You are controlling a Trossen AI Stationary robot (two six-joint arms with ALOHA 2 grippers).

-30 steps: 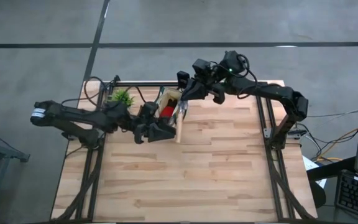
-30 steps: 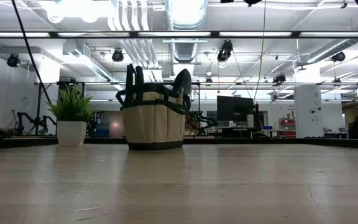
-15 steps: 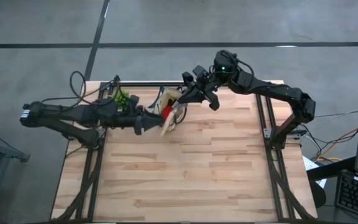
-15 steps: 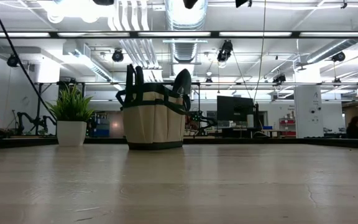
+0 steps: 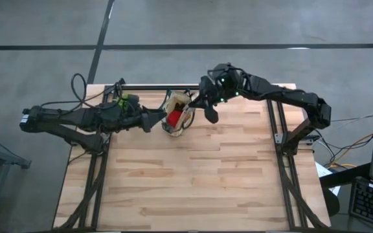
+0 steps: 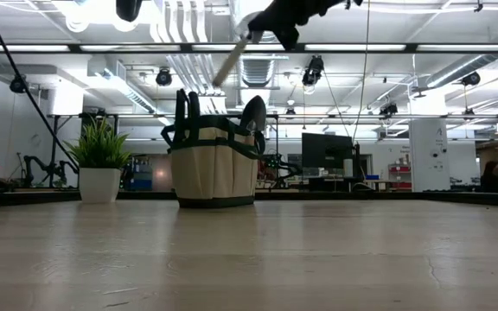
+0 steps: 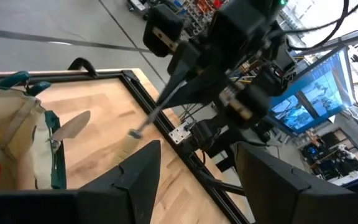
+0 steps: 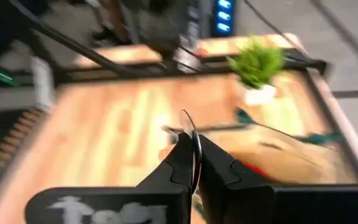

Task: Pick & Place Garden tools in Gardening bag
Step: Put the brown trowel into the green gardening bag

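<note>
The beige gardening bag (image 5: 179, 111) stands at the table's far middle; in the low view (image 6: 213, 168) a trowel blade (image 6: 253, 112) and dark handles (image 6: 185, 104) stick out of its top. A red item (image 5: 173, 118) lies inside. My right gripper (image 5: 203, 103) is above the bag's right side, shut on a wooden-handled trowel (image 7: 146, 118). My left gripper (image 5: 155, 121) is open and empty just left of the bag, pointing at it; its fingers show wide apart in the left wrist view (image 7: 197, 180). My right gripper pinches the trowel's metal blade (image 8: 194, 146) edge-on between its two fingers. The trowel is lifted clear and slants down below the gripper. Its shaft (image 7: 160, 102) and wooden handle (image 6: 229, 62) point down toward the bag's top.
A small green potted plant (image 6: 100, 164) stands left of the bag near the far edge, partly under my left arm in the high view (image 5: 127, 100). The wide near half of the wooden table (image 5: 193, 188) lies in front of the bag.
My right gripper has come down and toward the bag, entering the low view from above. The trowel's handle has swung from the bag's near right side to above the bag's top. My left gripper has drawn back toward the table's left and far edge.
</note>
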